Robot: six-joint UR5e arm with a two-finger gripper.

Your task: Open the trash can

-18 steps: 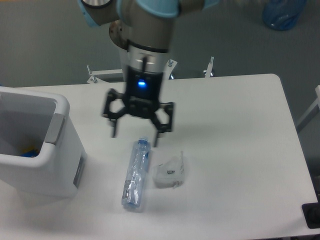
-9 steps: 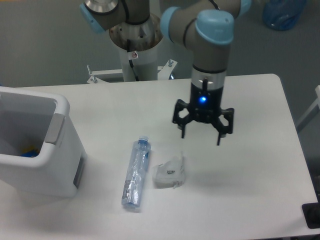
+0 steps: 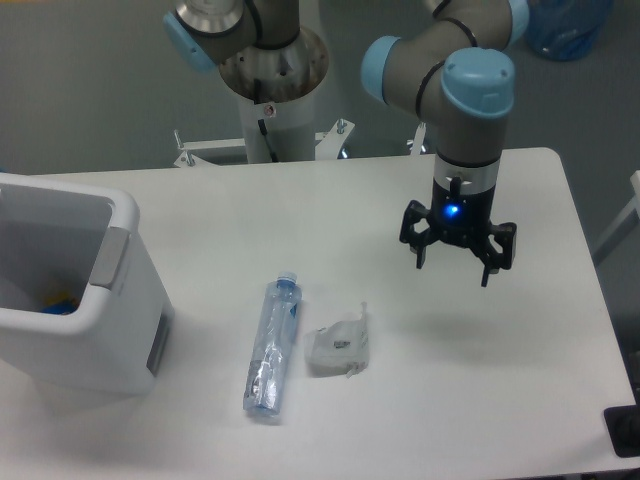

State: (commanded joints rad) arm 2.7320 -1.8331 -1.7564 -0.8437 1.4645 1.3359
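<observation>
The large white boxy plastic trash can (image 3: 75,300) with rounded corners is sitting at the left edge of the white table (image 3: 470,400), and its top is standing open, so that the hollow inside is being shown, with something small and blue lying at the bottom. A grey tab is being shown on its right rim, and a grey panel lower on its right side. The black two-finger gripper (image 3: 456,265) is being held above the right part of the table, well apart from the trash can and to its right. Its fingers are being kept spread wide, and nothing is being gripped between them. Between the two, a clear crushed plastic bottle (image 3: 272,346) is lying on its side, with a crumpled white wrapper (image 3: 339,344) just beside it.
</observation>
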